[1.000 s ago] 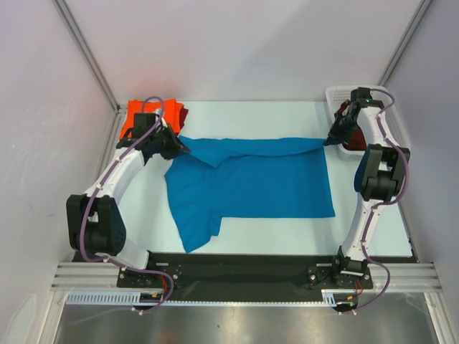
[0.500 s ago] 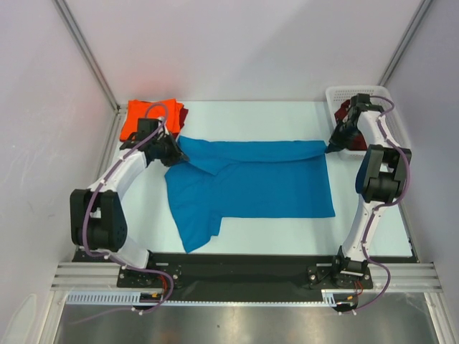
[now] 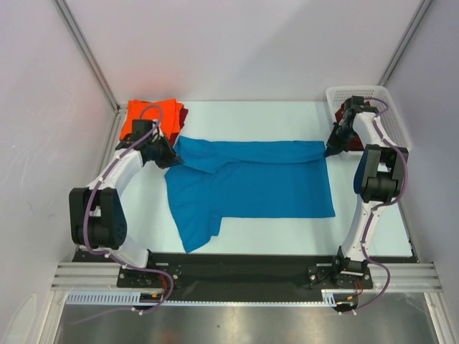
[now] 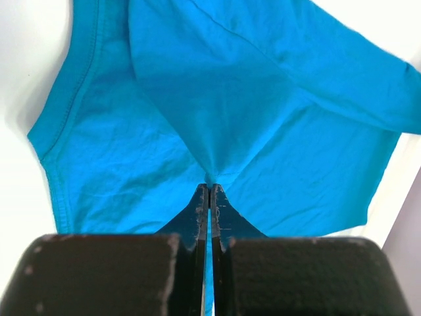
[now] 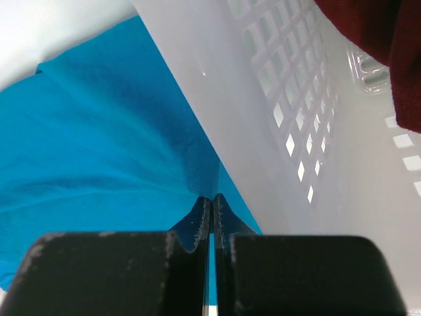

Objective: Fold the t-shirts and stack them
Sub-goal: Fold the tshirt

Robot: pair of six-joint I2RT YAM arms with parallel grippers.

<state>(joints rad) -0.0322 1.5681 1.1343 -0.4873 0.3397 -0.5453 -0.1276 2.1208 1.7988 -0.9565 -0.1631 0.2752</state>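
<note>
Soft blue t-shirt (image 3: 251, 188) fold, flatter than before

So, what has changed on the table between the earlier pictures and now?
The left claw and the right claw both moved a little toward the near edge, each staying shut on the far edge of the blue t-shirt. That edge, which was raised and bunched before, has come down and lies flatter. Nothing was let go. The orange t-shirt, the white basket and the near part of the blue shirt stayed as they were.

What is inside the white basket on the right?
Dark red cloth shows in the basket; the right arm covers most of it, so the number of shirts is unclear.
</note>
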